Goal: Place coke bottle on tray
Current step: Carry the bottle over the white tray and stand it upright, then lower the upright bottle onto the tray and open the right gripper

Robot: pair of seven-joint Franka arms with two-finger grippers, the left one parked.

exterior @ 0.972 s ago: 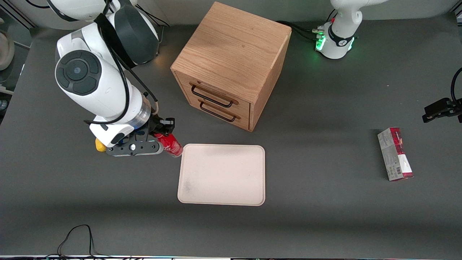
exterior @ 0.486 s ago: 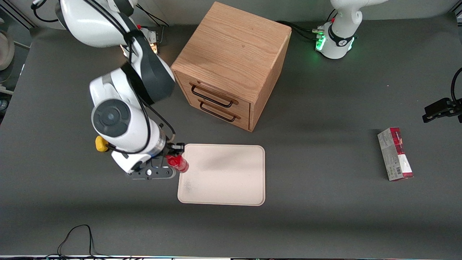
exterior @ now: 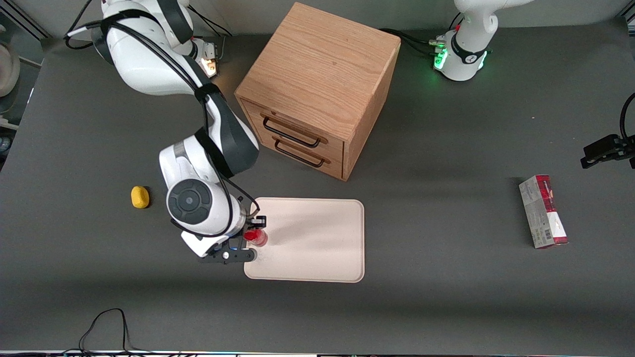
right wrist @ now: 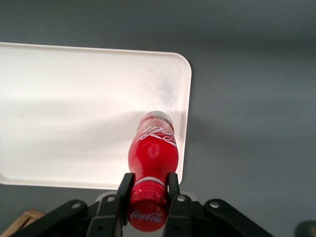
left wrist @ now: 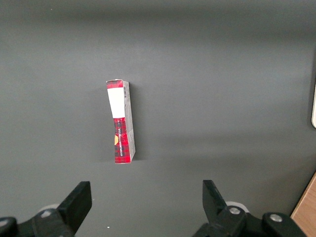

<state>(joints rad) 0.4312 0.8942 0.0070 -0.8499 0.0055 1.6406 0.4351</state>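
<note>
My right gripper (exterior: 254, 236) is shut on the red cap of the coke bottle (exterior: 257, 238) and holds it upright over the tray (exterior: 317, 243), just inside the tray's edge toward the working arm's end. In the right wrist view the gripper (right wrist: 149, 186) clamps the cap between its two black fingers (right wrist: 125, 186), and the red bottle (right wrist: 153, 150) with white script hangs down above the cream tray (right wrist: 74, 108), close to its rounded corner. I cannot tell whether the bottle's base touches the tray.
A wooden cabinet (exterior: 317, 84) with two drawers stands farther from the front camera than the tray. A small yellow object (exterior: 140, 197) lies toward the working arm's end. A red-and-grey carton (exterior: 542, 211) lies toward the parked arm's end and also shows in the left wrist view (left wrist: 121, 121).
My right gripper has carried the coke bottle from beside the tray's corner to over the tray, moving nearer the front camera. The yellow object, partly hidden before, now shows fully.
</note>
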